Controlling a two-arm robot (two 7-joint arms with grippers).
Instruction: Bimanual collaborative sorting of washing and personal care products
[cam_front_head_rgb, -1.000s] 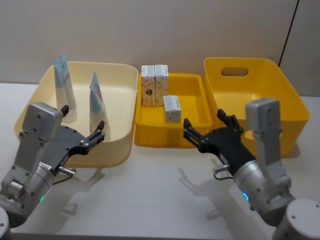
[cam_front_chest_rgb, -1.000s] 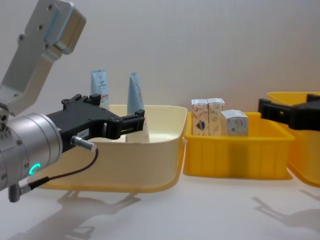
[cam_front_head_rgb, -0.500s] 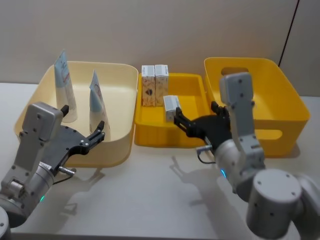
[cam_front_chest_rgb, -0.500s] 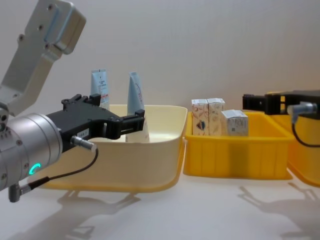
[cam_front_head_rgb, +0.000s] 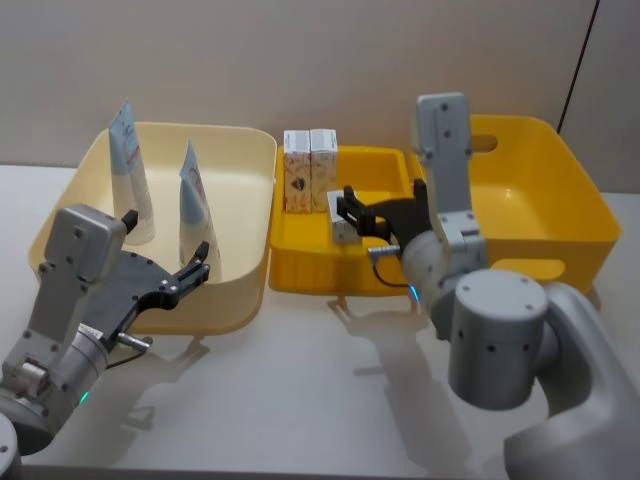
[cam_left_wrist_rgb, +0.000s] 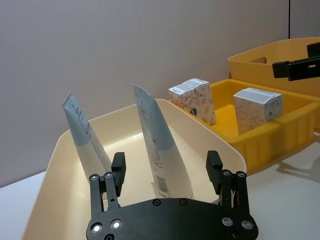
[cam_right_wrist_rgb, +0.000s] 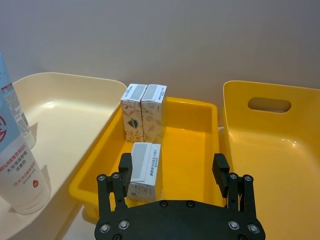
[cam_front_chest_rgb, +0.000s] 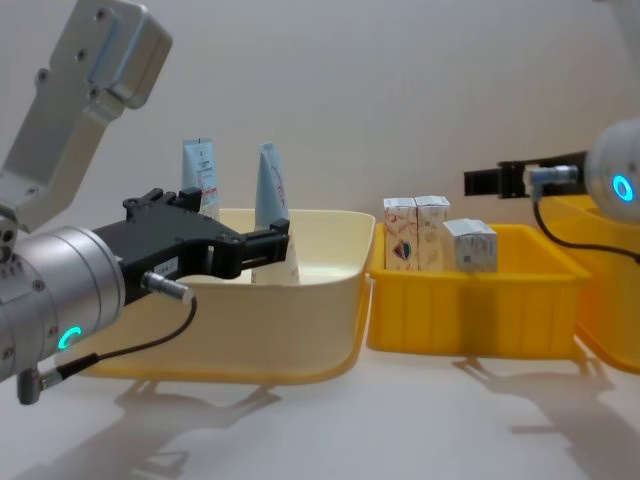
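On the worktop (cam_front_head_rgb: 300, 400), three containers are set in a row: a cream bin (cam_front_head_rgb: 232, 300) at the left, a shallow tray (cam_front_head_rgb: 300, 272) in the middle and a yellow bin (cam_front_head_rgb: 565, 215) at the right.

Two tubes are stood on end in the cream bin: the rear tube (cam_front_head_rgb: 130, 175) near the back wall and the front tube (cam_front_head_rgb: 193, 205) nearer the middle. The left gripper (cam_front_head_rgb: 166, 240) is held at the near side of this bin, at about rim height. Its fingers are spread wide apart and nothing is held. In the left wrist view the front tube (cam_left_wrist_rgb: 160, 150) is seen between the two fingers (cam_left_wrist_rgb: 118, 167) but beyond their tips, clear of both.

Two paired cartons (cam_front_head_rgb: 308, 170) are stood side by side, touching, at the back of the tray. A single carton (cam_front_head_rgb: 337, 222) is placed nearer the front. The right gripper (cam_front_head_rgb: 348, 212) is held over the tray with its fingers apart and empty. In the right wrist view the single carton (cam_right_wrist_rgb: 145, 170) is seen within the finger gap, just beside one finger (cam_right_wrist_rgb: 125, 170) and well apart from the other. In the chest view the right gripper (cam_front_chest_rgb: 480, 183) is seen higher than the single carton (cam_front_chest_rgb: 468, 245).
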